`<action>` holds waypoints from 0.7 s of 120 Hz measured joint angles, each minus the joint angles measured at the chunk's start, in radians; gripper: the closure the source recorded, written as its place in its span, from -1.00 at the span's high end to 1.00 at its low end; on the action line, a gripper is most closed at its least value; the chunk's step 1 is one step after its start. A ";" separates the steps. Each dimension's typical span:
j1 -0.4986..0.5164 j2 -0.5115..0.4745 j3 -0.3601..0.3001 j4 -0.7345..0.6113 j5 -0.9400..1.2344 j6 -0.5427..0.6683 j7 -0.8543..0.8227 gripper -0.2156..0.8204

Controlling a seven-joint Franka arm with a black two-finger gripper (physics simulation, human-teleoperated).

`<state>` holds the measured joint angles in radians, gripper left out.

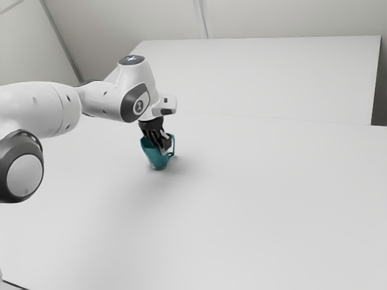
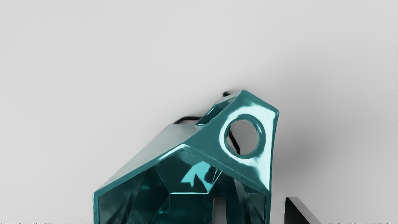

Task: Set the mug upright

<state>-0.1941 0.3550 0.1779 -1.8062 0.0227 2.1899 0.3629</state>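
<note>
**Teal mug [image 1: 156, 159] mouth-up under a released gripper [image 1: 163, 145]**

The mug is on the pale table [image 1: 260, 211], directly below the hand. Its mouth points up toward the gripper; in the exterior view its long axis runs close to upright, the top leaning slightly to that view's left. The handle [image 2: 210, 144] juts to the exterior view's right. The gripper's fingers stand apart, one inside the mug, one outside, the wall between them unpinched. Smooth and matte, the table carries a soft shadow beside the mug. Light grey walls [image 1: 290, 18] rise behind.
</note>
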 joint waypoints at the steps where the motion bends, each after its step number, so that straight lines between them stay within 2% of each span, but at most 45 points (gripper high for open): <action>1: 0.000 0.000 0.000 0.000 0.000 -0.001 -0.001 -0.30; 15: -0.002 -0.010 0.001 0.000 0.004 -0.009 -0.007 0.07; 32: -0.004 -0.037 0.001 0.000 0.014 -0.019 -0.014 0.32; 48: -0.004 -0.099 0.005 0.003 0.025 -0.038 -0.019 0.44; 84: -0.004 -0.197 0.021 0.193 0.071 -0.215 -0.030 0.55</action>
<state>-0.1986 0.1583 0.1990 -1.6130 0.0940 1.9748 0.3329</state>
